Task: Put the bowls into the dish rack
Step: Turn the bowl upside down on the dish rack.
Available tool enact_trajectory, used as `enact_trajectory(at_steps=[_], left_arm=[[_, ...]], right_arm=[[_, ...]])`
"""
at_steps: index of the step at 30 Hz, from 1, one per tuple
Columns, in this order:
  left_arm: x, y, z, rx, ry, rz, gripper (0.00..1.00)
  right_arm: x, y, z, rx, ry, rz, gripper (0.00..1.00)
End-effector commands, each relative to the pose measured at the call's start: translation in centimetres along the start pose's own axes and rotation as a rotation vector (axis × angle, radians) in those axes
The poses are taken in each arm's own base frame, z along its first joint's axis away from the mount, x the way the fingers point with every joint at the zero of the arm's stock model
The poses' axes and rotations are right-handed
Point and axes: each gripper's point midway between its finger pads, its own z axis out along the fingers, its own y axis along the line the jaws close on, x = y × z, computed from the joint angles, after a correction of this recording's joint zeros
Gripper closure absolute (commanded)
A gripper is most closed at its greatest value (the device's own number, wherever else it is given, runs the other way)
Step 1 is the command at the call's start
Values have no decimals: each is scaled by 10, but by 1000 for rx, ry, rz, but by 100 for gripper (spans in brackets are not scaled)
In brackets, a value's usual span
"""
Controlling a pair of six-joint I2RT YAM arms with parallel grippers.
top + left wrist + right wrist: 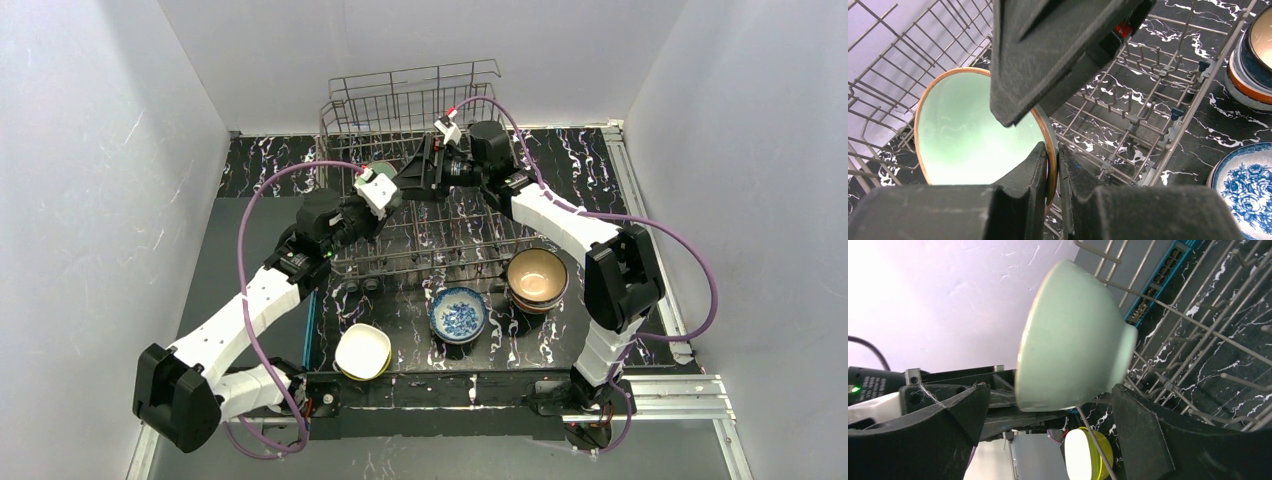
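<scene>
Mint bowl (973, 135) stands on edge, copper rim upright, over the left part of the rack (410, 100). Whether its lower edge touches the grid floor cannot be told, as the fingers hide it. Left pincer (1052, 152) is nearly closed and pinches the bowl's rim, one finger inside and one outside. Right pincer (1050, 390) is at full spread and straddles the bowl's body and foot from the far side. Gaps show on both sides in its wrist view, so it holds nothing. Step in hand, as I judge it: seating this bowl in the rack, with the right arm placed to take over or steady it. Next move calls for either the right jaws closing on the body before the left lets go of the rim, or the left lowering the bowl between tines (1128, 115) and then opening; release should wait until the bowl is supported. Room is tight, because both pincers crowd the same bowl and the right finger hangs just over the rim in the left wrist view. Rack's left wall wires run close beside the bowl; the right part of the grid floor lies bare. Waiting on the mat (590, 160), near side of the rack: yellow bowl (362, 350), blue-patterned bowl (458, 313) and a stack (537, 278), all apart from the arms.
</scene>
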Motion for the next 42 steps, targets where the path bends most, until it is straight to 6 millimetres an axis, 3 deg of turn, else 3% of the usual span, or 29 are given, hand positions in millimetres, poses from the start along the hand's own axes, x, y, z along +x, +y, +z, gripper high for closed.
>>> enact_trajectory(at_steps=[1,8,24,31,35,42], left_arm=[[-51,15,-15,-69,-163,78,100],[-53,12,-17,-51,-174,70,100],[-56,-15,-8,80,-190,18,100],[-50,-18,-4,71,-172,50,100],[-47,-20,-3,69,-159,77,100],[-43,-26,-1,80,-141,98,100]], right_arm=[[-1,-6,4,57,6,-30,1],[3,-18,7,77,20,-15,1],[1,-7,17,-31,15,14,2],[2,-2,14,-33,34,14,8],[9,-4,12,-27,62,15,22],[13,-1,11,-56,75,15,61]])
